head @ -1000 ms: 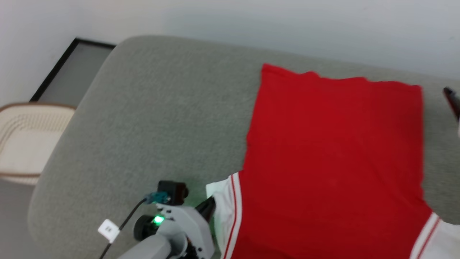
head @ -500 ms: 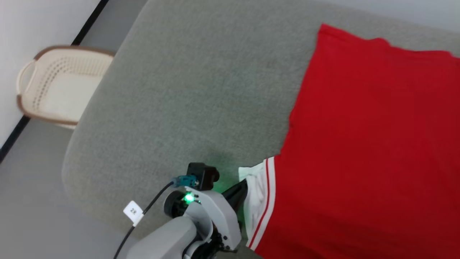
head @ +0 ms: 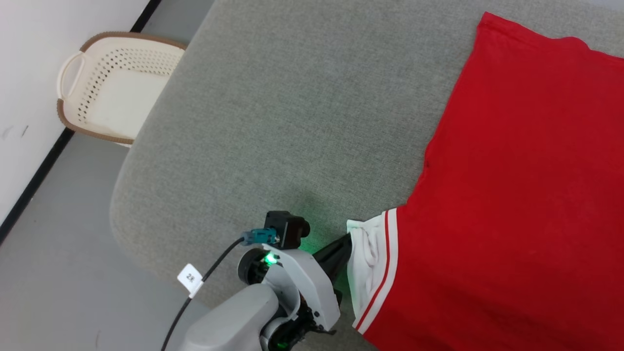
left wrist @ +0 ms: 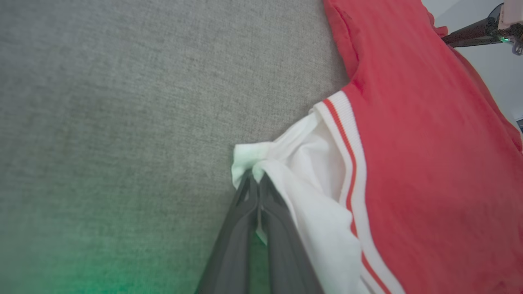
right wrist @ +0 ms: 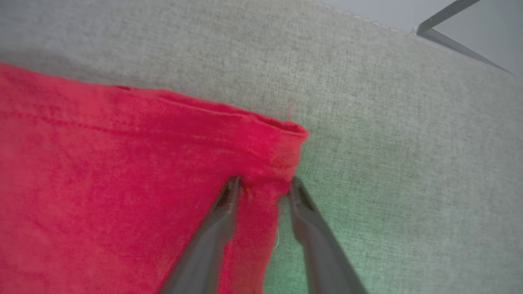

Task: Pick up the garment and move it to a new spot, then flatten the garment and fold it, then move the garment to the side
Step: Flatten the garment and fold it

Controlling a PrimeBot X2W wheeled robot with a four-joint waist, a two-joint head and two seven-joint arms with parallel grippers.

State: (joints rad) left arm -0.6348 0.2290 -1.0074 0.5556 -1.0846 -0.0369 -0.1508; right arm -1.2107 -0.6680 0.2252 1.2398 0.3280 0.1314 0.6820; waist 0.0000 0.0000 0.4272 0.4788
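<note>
Gripping the bunched end of a white sleeve (head: 370, 261), the left tool (head: 347, 242) sits at the lower middle of the head view, its dark fingers pressed together on the cloth. A black cable (head: 214, 263) with a white tag (head: 189, 279) trails off the wrist at the bottom of the frame, and a green lamp glows on the housing. The garment (head: 512, 195) lies flat, plain red side up, on a grey cushion (head: 292, 122), filling the right of the frame; a white-red striped band joins sleeve to body. In the right wrist view, the right tool (right wrist: 263, 183) straddles a far hem corner of the garment, jaws apart, both tips touching puckered red cloth between them. The rest of the cushion, centre and left, is bare. Beyond its rounded edge, at the upper left, a cream perforated basket (head: 105, 83) with a brown rim stands on the grey floor (head: 58, 243), close against a white wall (head: 48, 39) with a black baseboard (head: 34, 185).
</note>
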